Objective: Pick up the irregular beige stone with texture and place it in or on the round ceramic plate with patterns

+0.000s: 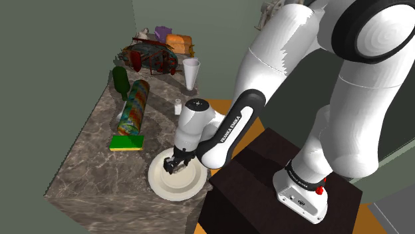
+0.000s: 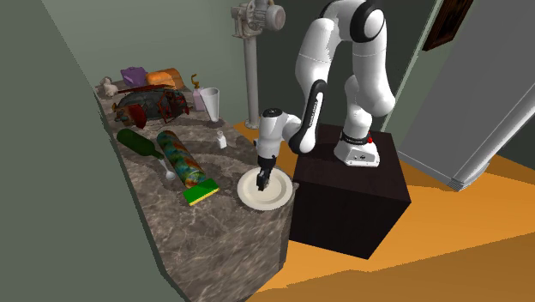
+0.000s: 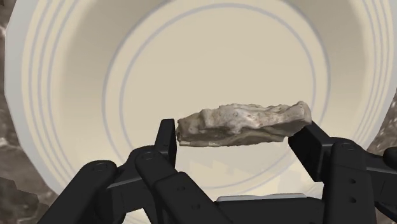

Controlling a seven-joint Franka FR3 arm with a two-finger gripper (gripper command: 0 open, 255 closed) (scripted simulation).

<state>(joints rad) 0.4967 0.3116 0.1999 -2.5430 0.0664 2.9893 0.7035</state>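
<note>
A flat, rough beige stone (image 3: 245, 123) is clasped between the two black fingers of my gripper (image 3: 236, 137). Right beneath it lies the round cream plate (image 3: 70, 114) with faint ringed lines. In the shoulder view the gripper (image 1: 177, 162) hangs low over that plate (image 1: 174, 185), near the front edge of the marble counter. In the second exterior view the gripper (image 2: 261, 182) is likewise just above the plate (image 2: 276, 199). Whether the stone touches the plate I cannot tell.
A colourful cylinder, a green-and-yellow sponge and a utensil with a dark green handle (image 1: 121, 80) lie beside the plate. A small white shaker (image 1: 177, 106), a white cup (image 1: 191, 72) and a cluttered rack (image 1: 151, 56) stand farther back. The dark stand (image 1: 279, 193) borders the counter.
</note>
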